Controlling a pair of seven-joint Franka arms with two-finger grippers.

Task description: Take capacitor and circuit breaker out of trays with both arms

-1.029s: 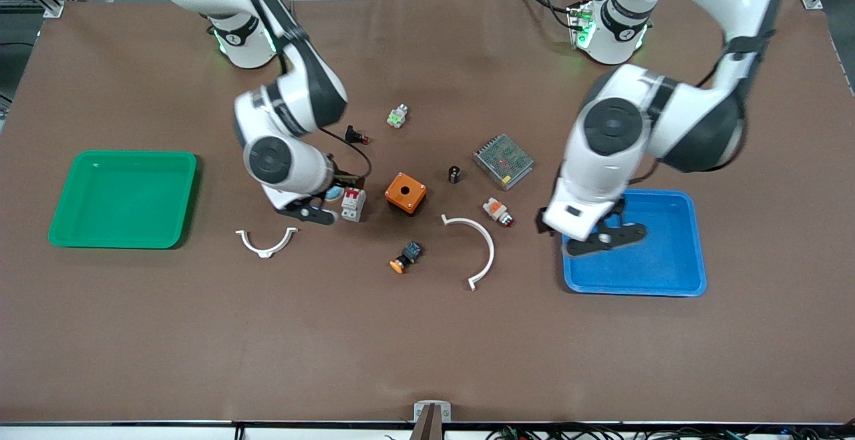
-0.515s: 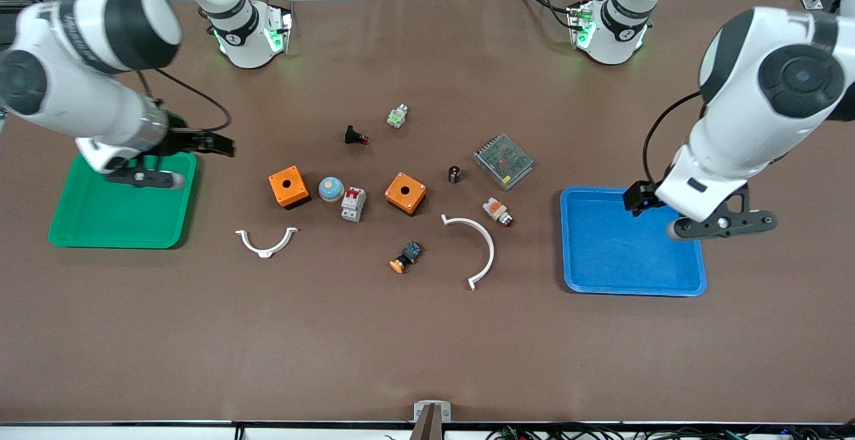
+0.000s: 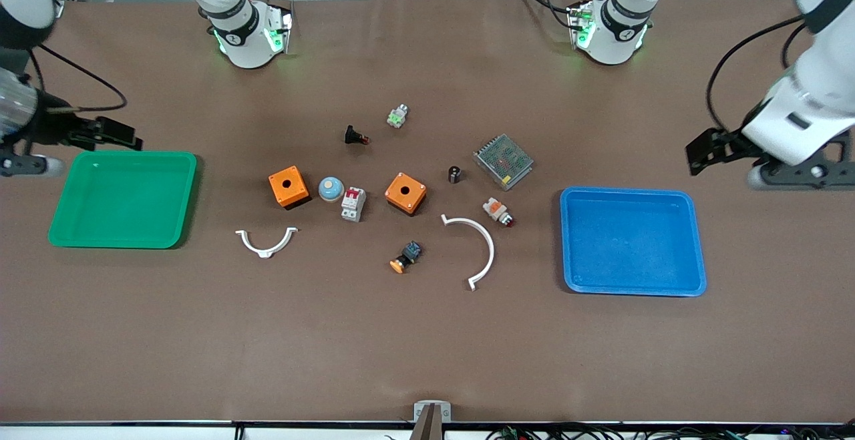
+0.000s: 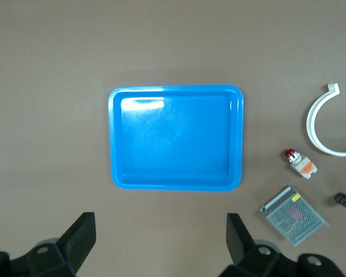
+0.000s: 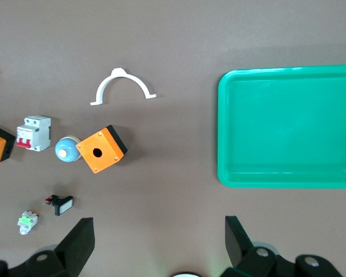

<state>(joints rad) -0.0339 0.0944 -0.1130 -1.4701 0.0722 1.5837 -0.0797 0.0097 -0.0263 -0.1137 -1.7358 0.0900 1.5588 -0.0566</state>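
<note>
Tiny black silver-ended capacitor (image 3: 454,174) and white-grey red-toggled circuit breaker (image 3: 353,203) sit on the brown table (image 3: 427,346) – capacitor at the breaker's 2 o'clock. Left gripper (image 4: 160,242) over table by the blue plastic tray (image 3: 696,240), right gripper (image 5: 159,242) by the green plastic tray (image 3: 187,199) – both released.

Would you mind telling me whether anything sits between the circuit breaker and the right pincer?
Yes. The circuit breaker lies mid-table, and an orange box and a blue dome button sit beside it toward the right arm's end. The right pincer, open, hangs near the green tray.
</note>
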